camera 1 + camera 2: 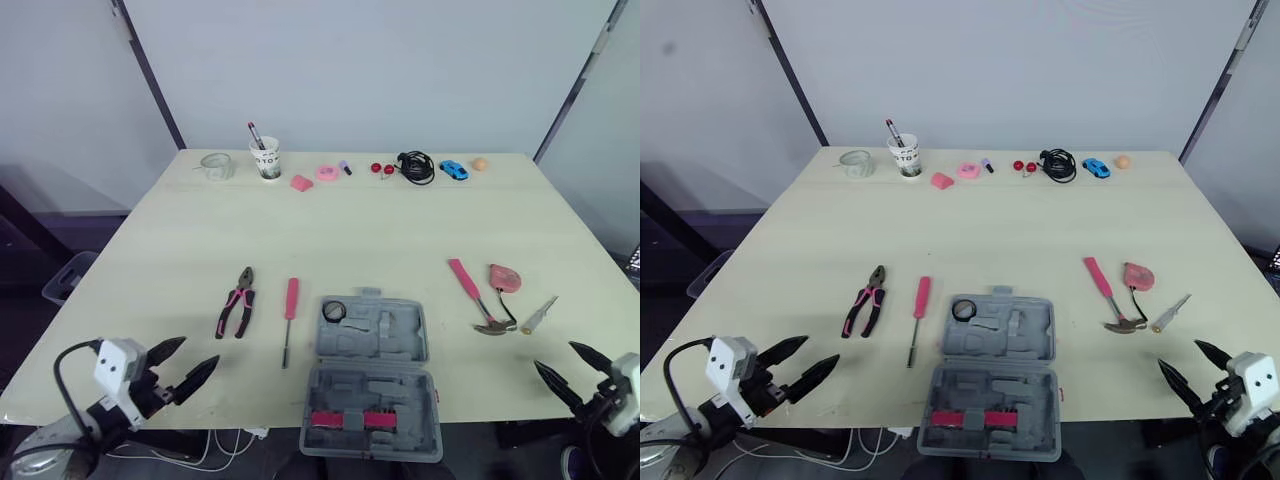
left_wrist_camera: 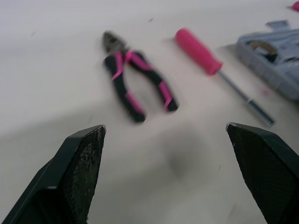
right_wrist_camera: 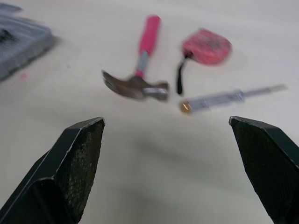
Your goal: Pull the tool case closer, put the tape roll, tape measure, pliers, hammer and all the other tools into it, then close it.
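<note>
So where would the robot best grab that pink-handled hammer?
Probably the pink handle of the hammer, near its middle, coming straight down from above with the open right gripper, the nearer one. It lies flat on the table, so the jaws can straddle the slim, straight handle. The steel head is curved, and the strap of the tape measure lies close beside it.

Head eyes look forward and down over the pale table [image 1: 400, 230], both showing the open grey plastic case [image 1: 400, 345]. Wrist cameras sit low: left faces pink-black pliers [image 2: 122, 58], right the pink-handled hammer [image 3: 141, 60].
</note>
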Available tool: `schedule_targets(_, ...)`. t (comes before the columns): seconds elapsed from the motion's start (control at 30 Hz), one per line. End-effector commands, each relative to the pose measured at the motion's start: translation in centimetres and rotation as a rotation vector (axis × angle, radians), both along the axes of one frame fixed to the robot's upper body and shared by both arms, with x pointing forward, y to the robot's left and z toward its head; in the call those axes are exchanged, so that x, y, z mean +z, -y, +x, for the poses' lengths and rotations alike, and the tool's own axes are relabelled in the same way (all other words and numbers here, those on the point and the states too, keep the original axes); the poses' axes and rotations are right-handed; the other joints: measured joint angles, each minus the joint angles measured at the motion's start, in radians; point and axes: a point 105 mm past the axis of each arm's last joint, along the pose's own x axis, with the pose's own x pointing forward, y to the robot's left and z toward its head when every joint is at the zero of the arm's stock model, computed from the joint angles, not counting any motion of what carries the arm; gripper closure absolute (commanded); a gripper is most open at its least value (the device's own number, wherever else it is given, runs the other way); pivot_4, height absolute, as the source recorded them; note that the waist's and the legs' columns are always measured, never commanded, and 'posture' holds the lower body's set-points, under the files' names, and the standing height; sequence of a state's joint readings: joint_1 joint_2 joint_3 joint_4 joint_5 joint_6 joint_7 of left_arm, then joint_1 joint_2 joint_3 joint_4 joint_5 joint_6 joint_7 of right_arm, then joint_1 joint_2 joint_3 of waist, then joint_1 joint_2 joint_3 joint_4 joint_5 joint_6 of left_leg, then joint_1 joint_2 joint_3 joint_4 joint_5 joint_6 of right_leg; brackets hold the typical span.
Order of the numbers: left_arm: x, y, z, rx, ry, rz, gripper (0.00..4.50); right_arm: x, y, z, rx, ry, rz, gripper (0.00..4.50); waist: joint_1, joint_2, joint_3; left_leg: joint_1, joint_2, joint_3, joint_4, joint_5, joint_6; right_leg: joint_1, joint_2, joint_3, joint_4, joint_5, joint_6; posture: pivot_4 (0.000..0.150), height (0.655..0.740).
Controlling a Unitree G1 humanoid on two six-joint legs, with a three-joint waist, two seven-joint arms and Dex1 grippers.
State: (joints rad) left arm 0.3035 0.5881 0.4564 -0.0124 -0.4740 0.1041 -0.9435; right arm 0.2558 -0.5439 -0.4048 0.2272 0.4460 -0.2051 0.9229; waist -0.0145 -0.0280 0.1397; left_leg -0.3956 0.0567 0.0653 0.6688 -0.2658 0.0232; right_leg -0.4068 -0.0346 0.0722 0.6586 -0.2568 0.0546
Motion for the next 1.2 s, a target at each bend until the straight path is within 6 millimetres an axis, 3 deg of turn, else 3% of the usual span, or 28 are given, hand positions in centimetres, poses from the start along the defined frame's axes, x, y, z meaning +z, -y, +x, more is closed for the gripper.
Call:
schedule_targets(0.03, 2.1, 2.0, 1.1, -0.12, 0.058, 0.048, 0.09, 1.7, -1.0, 1.9, 0.008, 0.061, -0.011, 0.0, 0.0, 0.0, 0.0, 0.0, 0.0, 0.0, 0.0, 0.0, 0.0, 0.0, 0.0, 0.0, 0.0, 0.0, 0.0, 0.15, 0.74)
schedule_targets(0.27, 4.7, 5.6, 2.6, -0.329, 0.111, 0.1, 0.09, 3.5, -1.8, 5.9, -0.064, 0.07, 0.016, 0.0, 0.001, 0.0, 0.0, 0.0, -0.001, 0.001, 0.0, 0.0, 0.0, 0.0, 0.0, 0.001, 0.0, 0.0, 0.0, 0.15, 0.74)
schedule_targets(0.6, 8.3, 10.3, 3.9, -0.544, 0.194, 0.105, 0.09, 3.7, -2.7, 10.6, -0.185, -0.015, -0.034, 0.0, -0.001, 0.001, 0.001, -0.001, -0.001, 0.001, 0.0, 0.0, 0.0, 0.0, 0.001, 0.001, 0.0, 0.001, 0.001, 0.15, 0.74)
schedule_targets(0.9, 10.2, 12.5, 4.5, -0.636, 0.244, 0.101, 0.09, 2.3, -1.3, 13.3, -0.337, -0.105, -0.014, 0.0, -0.003, 0.001, 0.001, -0.001, -0.001, 0.001, 0.0, 0.0, 0.0, 0.0, 0.001, 0.001, 0.0, 0.001, 0.002, 0.15, 0.74)
schedule_targets(1.2, 10.8, 13.2, 4.6, -0.654, 0.262, 0.1, 0.09, 0.2, -1.4, 13.9, -0.425, -0.194, 0.017, 0.0, -0.004, 0.001, 0.001, -0.001, -0.001, 0.0, 0.0, 0.0, 0.0, -0.001, 0.002, 0.001, 0.0, 0.002, 0.004, 0.15, 0.74)
